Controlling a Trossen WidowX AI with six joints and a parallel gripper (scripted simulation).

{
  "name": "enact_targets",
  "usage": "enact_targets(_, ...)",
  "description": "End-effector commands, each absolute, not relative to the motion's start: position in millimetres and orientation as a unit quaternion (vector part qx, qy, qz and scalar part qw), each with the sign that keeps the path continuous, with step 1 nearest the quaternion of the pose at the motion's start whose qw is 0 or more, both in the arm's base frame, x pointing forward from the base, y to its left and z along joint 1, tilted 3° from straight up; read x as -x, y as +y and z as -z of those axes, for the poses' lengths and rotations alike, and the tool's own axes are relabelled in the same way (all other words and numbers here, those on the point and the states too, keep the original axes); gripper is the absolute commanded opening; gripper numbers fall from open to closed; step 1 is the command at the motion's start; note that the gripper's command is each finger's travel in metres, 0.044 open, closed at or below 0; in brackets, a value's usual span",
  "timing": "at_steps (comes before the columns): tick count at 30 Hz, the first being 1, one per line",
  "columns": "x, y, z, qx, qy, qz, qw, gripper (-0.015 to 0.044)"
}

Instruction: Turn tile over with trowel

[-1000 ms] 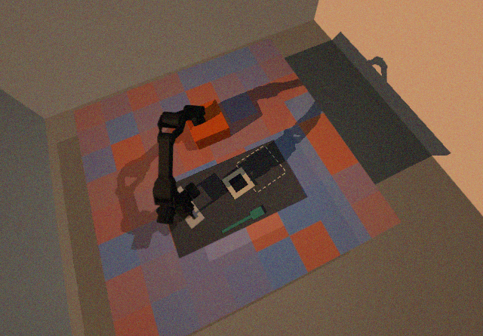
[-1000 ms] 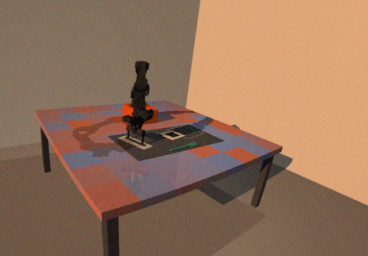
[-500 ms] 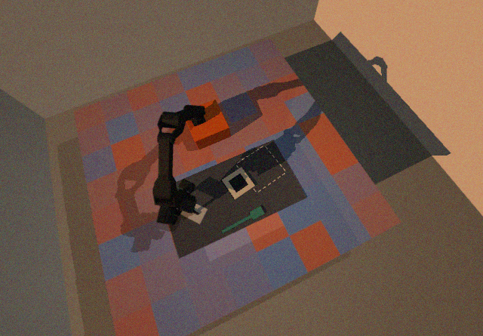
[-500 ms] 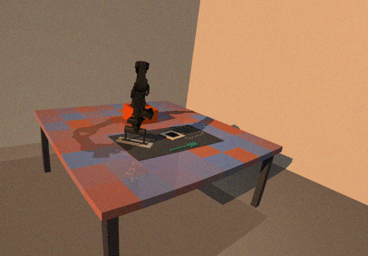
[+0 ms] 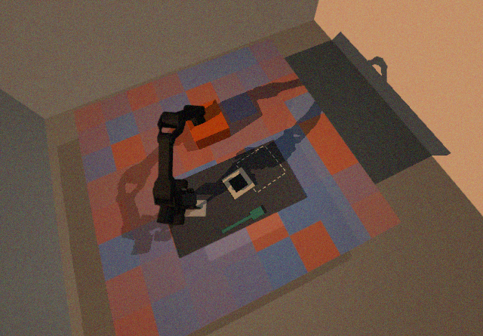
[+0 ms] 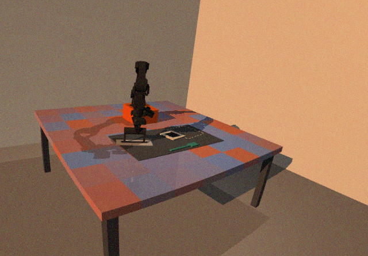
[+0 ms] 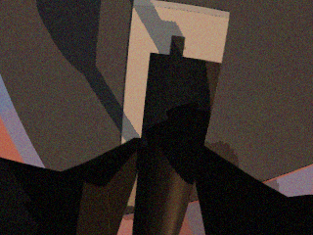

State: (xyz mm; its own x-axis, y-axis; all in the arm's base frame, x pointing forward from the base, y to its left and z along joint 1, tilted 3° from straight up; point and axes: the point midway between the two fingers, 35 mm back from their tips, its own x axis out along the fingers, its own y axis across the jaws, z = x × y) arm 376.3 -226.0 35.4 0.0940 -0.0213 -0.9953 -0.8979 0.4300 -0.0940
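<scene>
Tabletop: red, blue and mauve patchwork (image 5: 241, 269) (image 6: 98, 176); dark mat (image 5: 195, 238) (image 6: 139, 153) on it.
Tile: pale, dark square up (image 5: 229, 187) (image 6: 166, 135); flat on mat, beside dashed outline (image 5: 269, 185) (image 6: 203, 133).
Gripper (image 5: 192, 200) (image 6: 137, 128) (image 7: 168, 149): fingers pinching trowel's dark handle.
Trowel: pale flat blade (image 5: 201, 210) (image 6: 148, 142) (image 7: 202, 31) at mat's end; contact unclear.
Green tool (image 5: 256, 212) (image 6: 191, 144): lying on mat, near tile.
Orange block (image 5: 208, 131) (image 6: 127, 113): off mat.
</scene>
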Motion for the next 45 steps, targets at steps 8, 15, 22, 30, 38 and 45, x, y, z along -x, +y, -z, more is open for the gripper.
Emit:
enact_targets(8,-376,-226,-35,0.47,0.529,-0.416,0.571,0.013)
enact_targets(15,-376,-226,-35,0.47,0.529,-0.416,0.571,0.0261)
enact_targets(22,-376,-226,-35,0.47,0.529,-0.416,0.571,0.027)
enact_targets(30,-376,-226,-35,0.47,0.529,-0.416,0.571,0.027)
enact_targets(38,-372,-224,-70,0.475,0.526,-0.421,0.567,0.027)
enact_targets(45,-370,-223,-80,0.476,0.525,-0.422,0.566,0.027)
